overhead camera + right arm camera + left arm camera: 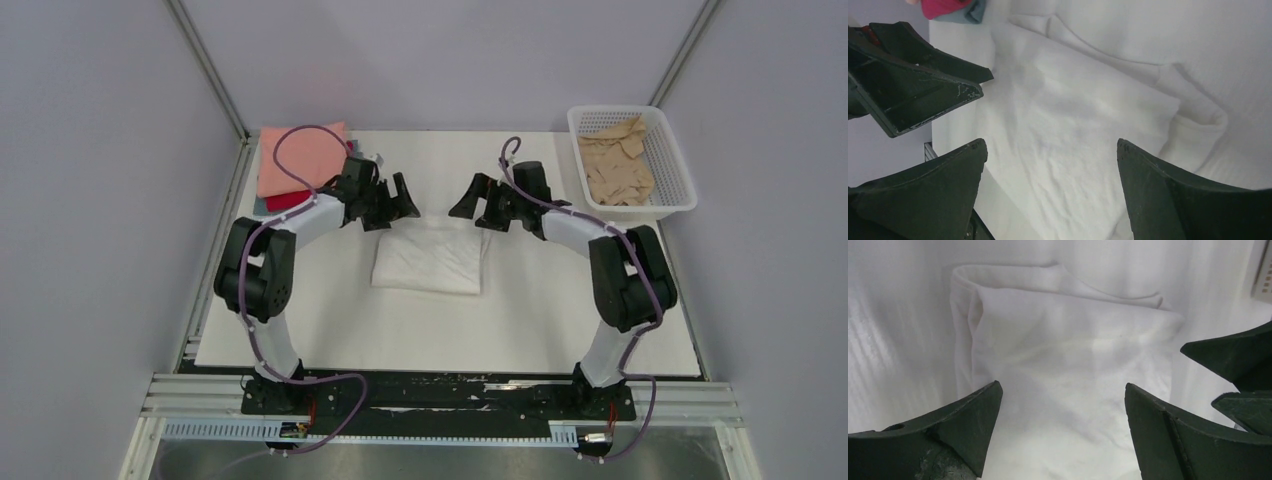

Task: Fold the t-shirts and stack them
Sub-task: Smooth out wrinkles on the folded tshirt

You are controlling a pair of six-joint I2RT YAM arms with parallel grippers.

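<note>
A white t-shirt (pixel 428 262), folded into a rectangle, lies at the table's middle. It fills the left wrist view (pixel 1068 355) and the right wrist view (pixel 1088 125). My left gripper (pixel 403 197) is open and empty just above the shirt's far left corner. My right gripper (pixel 470 198) is open and empty above its far right corner. A stack of folded shirts sits at the far left: salmon-pink (pixel 300 158) on top, red (pixel 283 201) and grey-blue beneath. A tan-beige shirt (pixel 617 166) lies crumpled in the basket.
The white lattice basket (pixel 680 170) stands at the table's far right. Grey walls close in left, right and behind. In the right wrist view the left gripper's fingers (pixel 913 95) show at the left, with the red and grey-blue shirts (pixel 955 9) at the top.
</note>
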